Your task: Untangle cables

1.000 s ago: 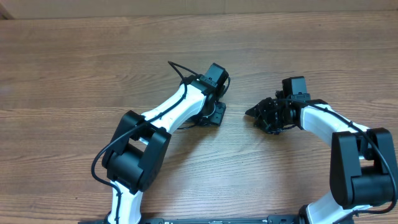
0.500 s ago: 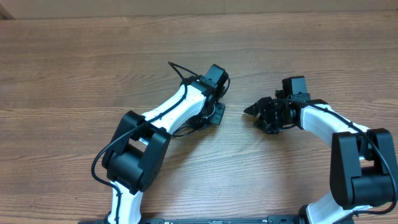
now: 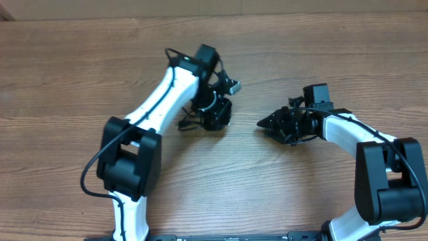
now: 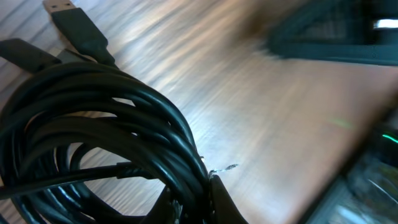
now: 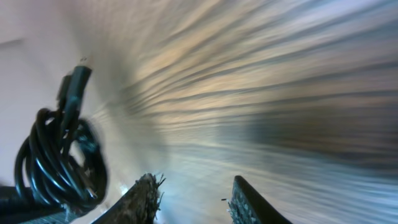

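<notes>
Bundle of coiled black cables (image 4: 93, 124) sits clamped in our left gripper (image 3: 214, 114) left of centre, right gripper (image 5: 194, 200) spread empty nearby; unstarted, next we judge pinching the USB plug (image 4: 74, 25) and pulling.

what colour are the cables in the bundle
Black, with a slight glossy sheen. The cables show best in the left wrist view, coiled close to the camera.

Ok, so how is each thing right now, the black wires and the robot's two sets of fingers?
cables: coiled together in one tangled bundle.
plug: sticking out of the bundle, plugged into nothing.
left fingers: shut on the cables.
right fingers: open, empty, apart from the bundle.
</notes>
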`<action>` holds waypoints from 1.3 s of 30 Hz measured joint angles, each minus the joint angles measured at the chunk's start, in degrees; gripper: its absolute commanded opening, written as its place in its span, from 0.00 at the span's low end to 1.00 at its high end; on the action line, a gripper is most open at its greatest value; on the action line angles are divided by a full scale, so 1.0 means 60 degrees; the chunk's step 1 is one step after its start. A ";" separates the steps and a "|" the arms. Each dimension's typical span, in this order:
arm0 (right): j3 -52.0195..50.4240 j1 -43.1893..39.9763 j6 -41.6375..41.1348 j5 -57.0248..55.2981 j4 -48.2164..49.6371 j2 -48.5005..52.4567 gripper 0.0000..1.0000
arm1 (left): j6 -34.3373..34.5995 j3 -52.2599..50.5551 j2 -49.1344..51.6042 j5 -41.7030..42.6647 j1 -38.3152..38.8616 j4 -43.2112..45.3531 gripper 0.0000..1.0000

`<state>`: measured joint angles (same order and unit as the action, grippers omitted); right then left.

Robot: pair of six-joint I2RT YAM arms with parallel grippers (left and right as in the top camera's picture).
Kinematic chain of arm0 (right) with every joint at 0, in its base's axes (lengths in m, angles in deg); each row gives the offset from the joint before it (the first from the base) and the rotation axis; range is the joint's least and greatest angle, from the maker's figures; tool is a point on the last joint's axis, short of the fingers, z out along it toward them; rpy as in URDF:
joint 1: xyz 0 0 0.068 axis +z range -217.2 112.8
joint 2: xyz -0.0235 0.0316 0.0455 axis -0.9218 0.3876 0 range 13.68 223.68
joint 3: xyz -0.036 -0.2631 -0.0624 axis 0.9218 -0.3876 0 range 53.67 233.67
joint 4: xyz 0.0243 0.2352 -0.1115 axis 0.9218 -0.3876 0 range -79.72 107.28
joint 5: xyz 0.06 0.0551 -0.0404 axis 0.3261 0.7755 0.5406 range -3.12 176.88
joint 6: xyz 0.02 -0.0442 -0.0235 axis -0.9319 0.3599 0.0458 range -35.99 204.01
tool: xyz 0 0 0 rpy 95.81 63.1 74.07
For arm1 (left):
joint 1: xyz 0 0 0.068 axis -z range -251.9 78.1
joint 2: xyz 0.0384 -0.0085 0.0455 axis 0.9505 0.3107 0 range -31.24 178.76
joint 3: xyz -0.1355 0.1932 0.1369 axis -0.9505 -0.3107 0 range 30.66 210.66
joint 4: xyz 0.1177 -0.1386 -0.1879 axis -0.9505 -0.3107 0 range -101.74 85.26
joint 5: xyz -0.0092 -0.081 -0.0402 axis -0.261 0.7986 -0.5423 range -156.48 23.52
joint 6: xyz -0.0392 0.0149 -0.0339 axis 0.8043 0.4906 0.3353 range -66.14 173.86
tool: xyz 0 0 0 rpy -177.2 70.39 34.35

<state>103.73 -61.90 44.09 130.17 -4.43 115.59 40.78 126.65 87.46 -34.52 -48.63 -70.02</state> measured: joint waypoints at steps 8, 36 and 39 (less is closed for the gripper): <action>0.0000 0.0000 0.0233 0.2594 0.1206 0.0004 0.43 | -0.2674 0.0004 0.0000 0.3504 -0.1195 -0.0958 0.04; -0.0022 0.0831 -0.0503 0.6666 0.6983 0.0011 0.30 | -0.6594 0.0007 0.0000 0.6189 -0.1814 -0.3330 0.04; -0.0022 0.0831 -0.0958 0.6655 0.7461 0.0011 0.32 | -0.6557 0.0007 0.0000 0.6433 -0.1814 -0.3417 0.04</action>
<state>103.60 -56.91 38.34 170.10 40.33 115.65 1.44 126.69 87.46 4.08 -59.52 -90.52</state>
